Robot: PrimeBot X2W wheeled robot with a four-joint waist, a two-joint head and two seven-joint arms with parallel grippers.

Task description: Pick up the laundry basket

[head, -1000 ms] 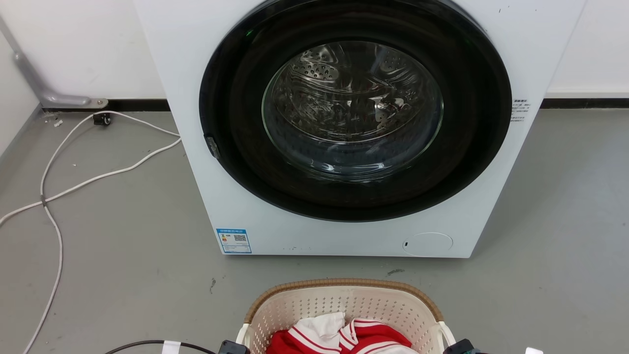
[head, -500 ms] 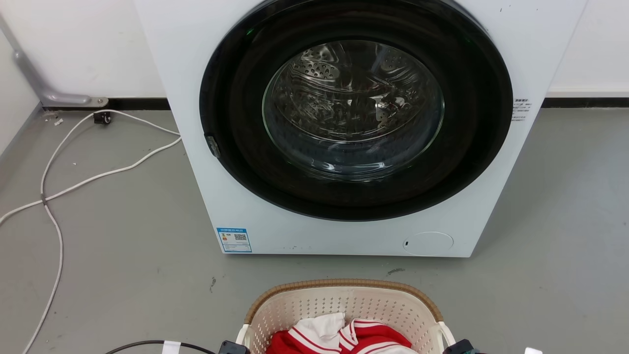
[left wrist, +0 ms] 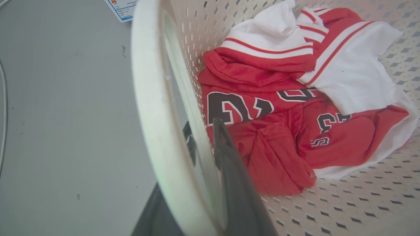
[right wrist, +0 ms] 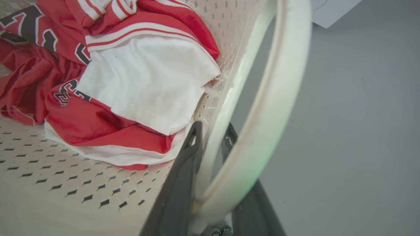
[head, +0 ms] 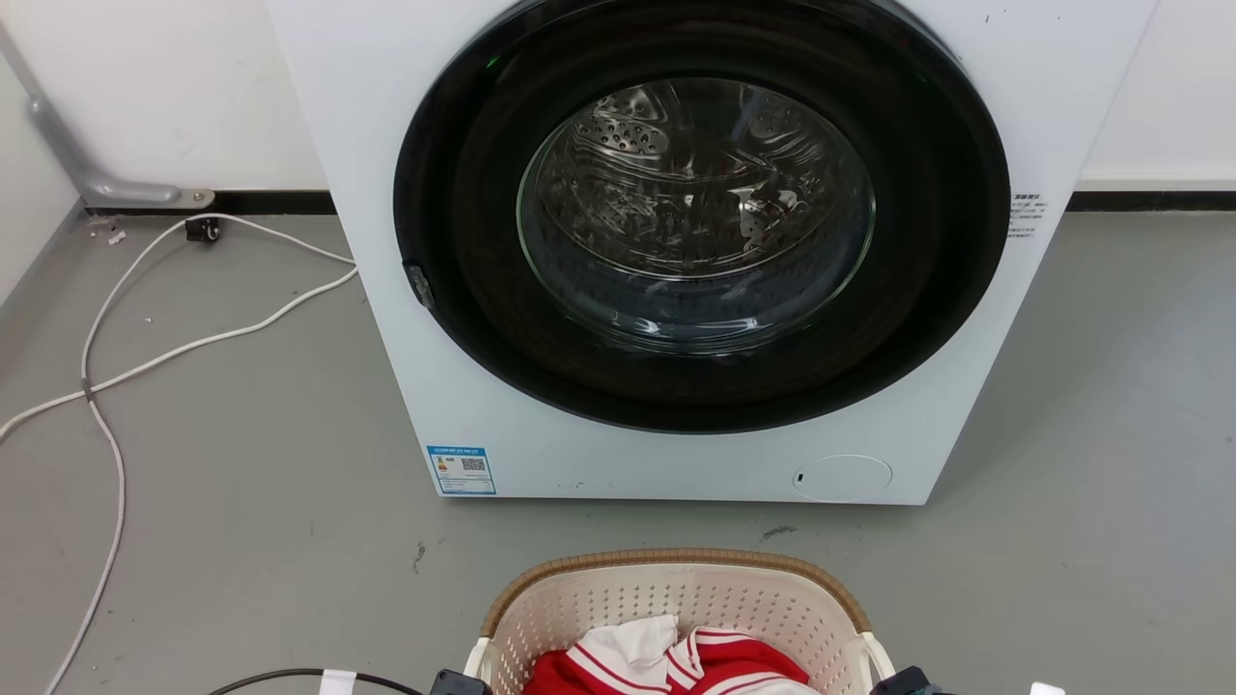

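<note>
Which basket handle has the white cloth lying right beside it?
The laundry basket's right handle, at the right gripper: white cloth lies against the wall there, while red jersey lies by the left handle.

One washing machine [head: 676, 463] fills the upper middle of the head view, bearing one blue label [head: 461, 470] and one round cap [head: 842, 477]. One laundry basket [head: 676, 557] sits at bottom centre with two white loop handles [head: 475, 658]. Two white cables [head: 232, 335] cross the floor [head: 241, 541] at left, and one black cable [head: 280, 673] lies at bottom left. There are two grippers: the left gripper [left wrist: 205, 131] and the right gripper [right wrist: 213, 128], each at the lower middle of its wrist view.
</note>
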